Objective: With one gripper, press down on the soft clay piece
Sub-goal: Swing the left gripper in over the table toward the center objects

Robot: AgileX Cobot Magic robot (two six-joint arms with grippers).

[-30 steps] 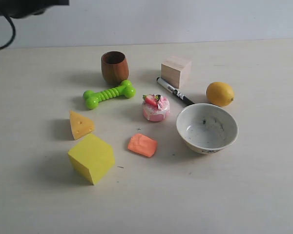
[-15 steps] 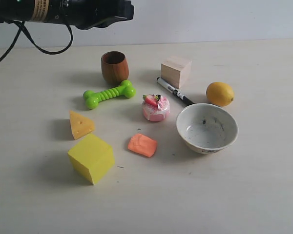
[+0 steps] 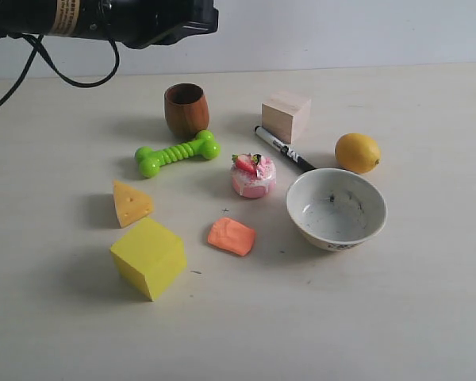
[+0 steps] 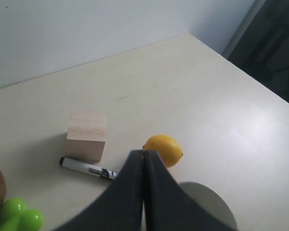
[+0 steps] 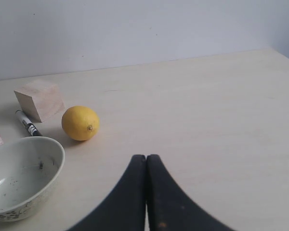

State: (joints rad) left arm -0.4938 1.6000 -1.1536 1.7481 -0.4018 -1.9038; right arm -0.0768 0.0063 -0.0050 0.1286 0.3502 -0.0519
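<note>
The soft clay piece [image 3: 231, 236], a small flat orange-salmon slab, lies on the table between the yellow cube [image 3: 148, 257] and the white bowl [image 3: 336, 209]. Nothing touches it, and neither wrist view shows it. The left arm [image 3: 103, 20] juts in along the top left of the exterior view, high above the table and far from the clay. Its gripper [image 4: 143, 154] is shut with nothing between its fingers. The right gripper [image 5: 146, 158] is also shut and empty, and it does not show in the exterior view.
Around the clay stand a pink strawberry cake [image 3: 253, 175], a yellow cheese wedge [image 3: 131, 203], a green toy bone [image 3: 177, 153], a brown wooden cup [image 3: 186, 110], a pale wooden block [image 3: 285, 116], a black-capped marker [image 3: 284, 148] and a lemon [image 3: 357, 152].
The left arm came in from the top left between one second and half a second ago. Since then it has held still. The objects on the table have not moved.
</note>
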